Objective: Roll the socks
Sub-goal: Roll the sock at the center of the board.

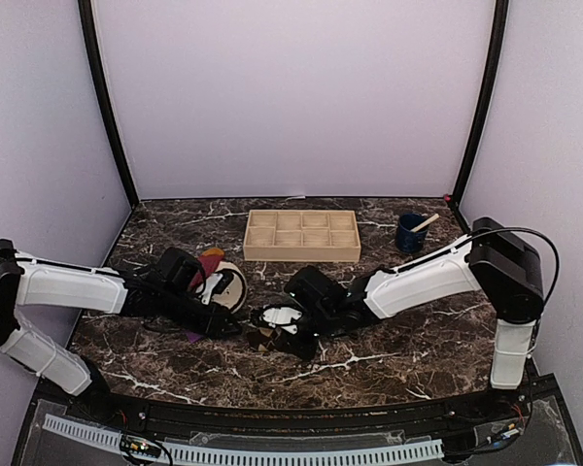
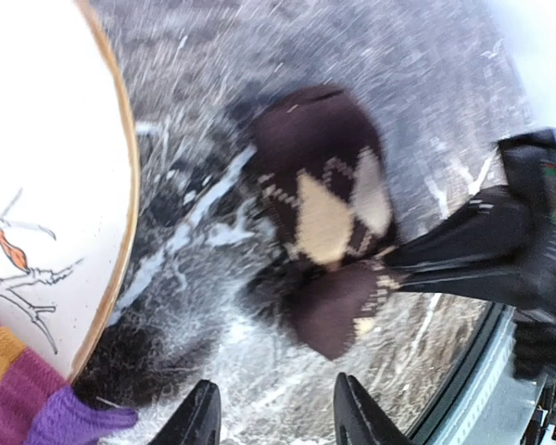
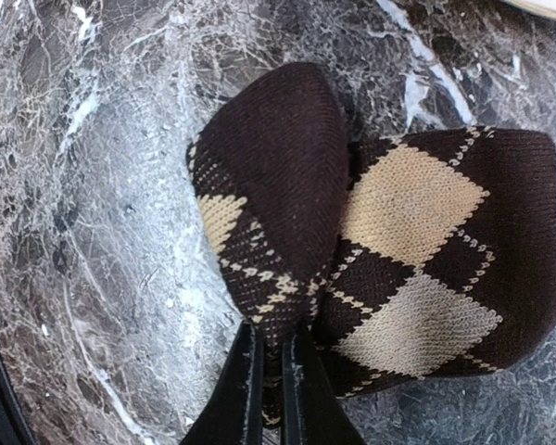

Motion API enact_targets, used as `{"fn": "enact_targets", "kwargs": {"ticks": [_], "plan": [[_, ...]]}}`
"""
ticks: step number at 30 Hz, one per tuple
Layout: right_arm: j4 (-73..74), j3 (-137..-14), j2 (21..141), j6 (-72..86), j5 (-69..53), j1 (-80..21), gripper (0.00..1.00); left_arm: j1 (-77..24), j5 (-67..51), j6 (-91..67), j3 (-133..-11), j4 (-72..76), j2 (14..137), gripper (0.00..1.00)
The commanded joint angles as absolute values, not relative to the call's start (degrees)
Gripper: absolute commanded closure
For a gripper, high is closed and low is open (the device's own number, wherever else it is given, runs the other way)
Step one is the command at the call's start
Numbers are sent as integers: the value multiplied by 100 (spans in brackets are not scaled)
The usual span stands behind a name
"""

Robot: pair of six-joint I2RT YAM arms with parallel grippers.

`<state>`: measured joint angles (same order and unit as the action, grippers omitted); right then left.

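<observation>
**Right tool point(image 3: 273, 394) clamped on argyle sock point(image 3: 417, 269); left tool point(image 2: 276, 422) apart**

Right tool: both fingers are drawn together on a pinch of the argyle sock, at the waist where its 2 folds meet. The fabric is dark brown with tan diamonds and thin tan stitch lines. The sock is bunched into 2 rounded lobes. 1 lobe is mostly plain brown, and the other shows 2 large diamonds. Both lobes rest on the dark marbled surface point(image 3: 102, 232).

Left tool: the fingers stand apart with nothing between them, and only bare surface shows in the gap. It hangs just beside the argyle sock without touching it.

Magenta sock point(image 2: 18, 389): purple-magenta with an orange stripe, seen in the lower left corner of the left wrist view. It overlaps the rim of the beige plate point(image 2: 74, 139), which carries a branch drawing. The plate lies flat on the surface, near the argyle sock but apart from it.

Top view: the 2 arms reach inward and meet over the near half of the surface. A wooden compartment tray point(image 1: 302, 235) stands farther back. A dark blue cup point(image 1: 409, 234) with a pale stick in it sits to the tray's right. Both are well apart from the socks.
</observation>
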<state>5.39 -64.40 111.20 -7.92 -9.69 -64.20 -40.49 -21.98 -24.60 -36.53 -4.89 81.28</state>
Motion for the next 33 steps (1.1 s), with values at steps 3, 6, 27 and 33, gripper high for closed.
{"fn": "enact_targets", "kwargs": {"ticks": [3, 6, 27, 33], "plan": [[1549, -6846, 11536, -372, -2153, -6179, 98, -4043, -2167, -2418, -3118, 439, 7421, 56], [1737, -6976, 11606, -263, -2499, -6070, 98, -4116, -2211, -2409, -3025, 696, 7323, 56], [1723, -6880, 11931, 388, -4713, -5548, 98, -5336, -1537, -1419, -2870, 1414, 7583, 52], [1761, -6893, 11976, 417, -4836, -5481, 99, -5609, -1580, -1112, -2912, 1468, 7724, 52]]}}
